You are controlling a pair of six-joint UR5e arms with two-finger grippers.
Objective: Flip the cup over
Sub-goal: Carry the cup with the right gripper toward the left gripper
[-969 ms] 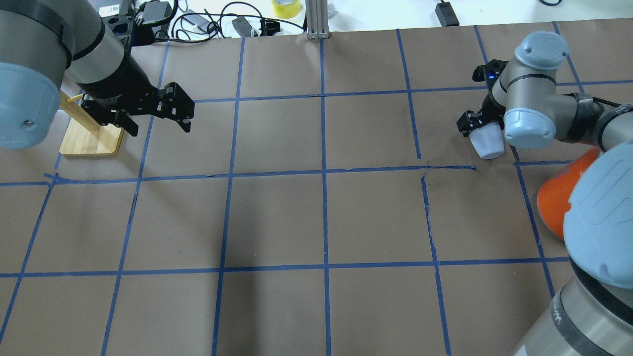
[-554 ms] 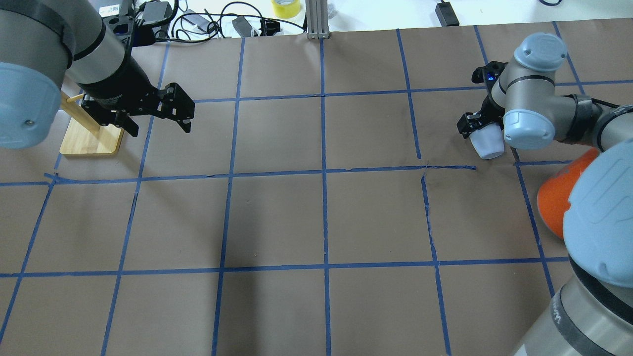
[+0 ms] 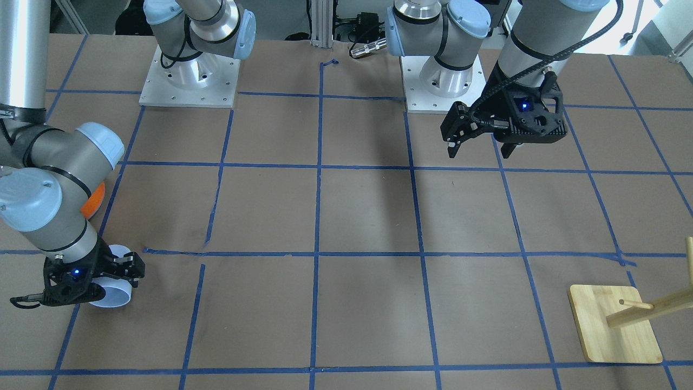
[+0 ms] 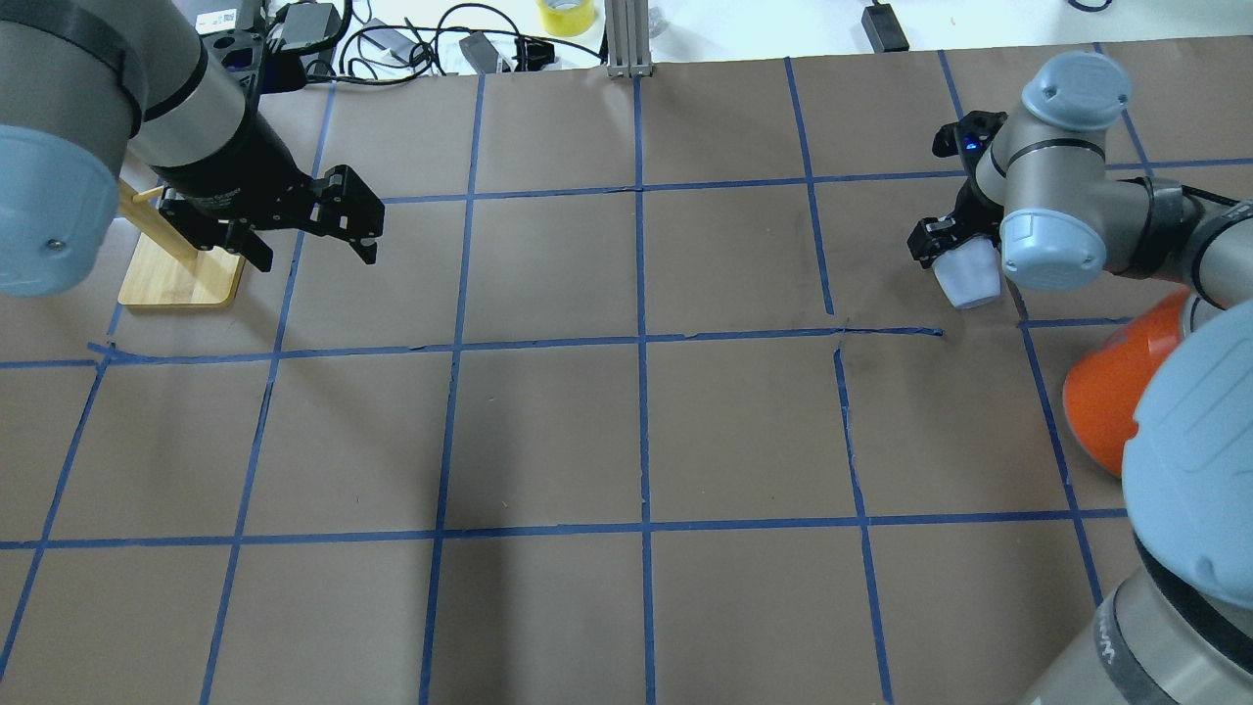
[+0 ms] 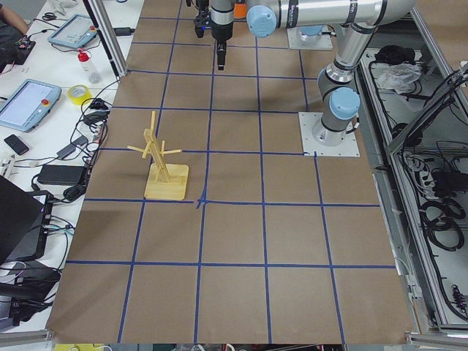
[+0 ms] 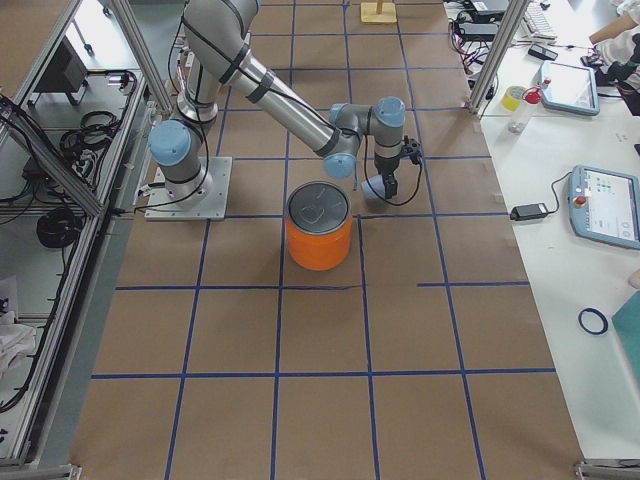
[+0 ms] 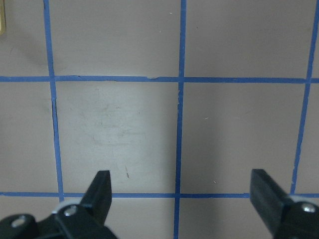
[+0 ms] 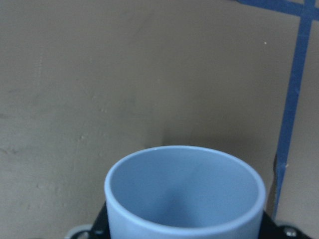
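The pale lavender-blue cup (image 4: 967,279) is held in my right gripper (image 4: 954,262) at the table's right side, tilted and close to the brown paper. It also shows in the front view (image 3: 112,295) and the right exterior view (image 6: 377,187). The right wrist view looks into its bluish open mouth (image 8: 184,199), which fills the bottom of that view. The right gripper (image 3: 108,284) is shut on the cup. My left gripper (image 4: 313,253) hangs open and empty, high over the table's far left; its fingers (image 7: 102,181) are spread wide over bare paper.
A large orange can (image 4: 1106,392) with a silver top (image 6: 320,208) stands close to the cup, on the robot's side of it. A wooden peg stand (image 4: 181,274) stands at the far left, also in the front view (image 3: 614,325). Cables and a tape roll (image 4: 566,15) lie beyond the far edge.
My right wrist has shifted slightly toward the far edge with the cup in it. The left arm has not moved.
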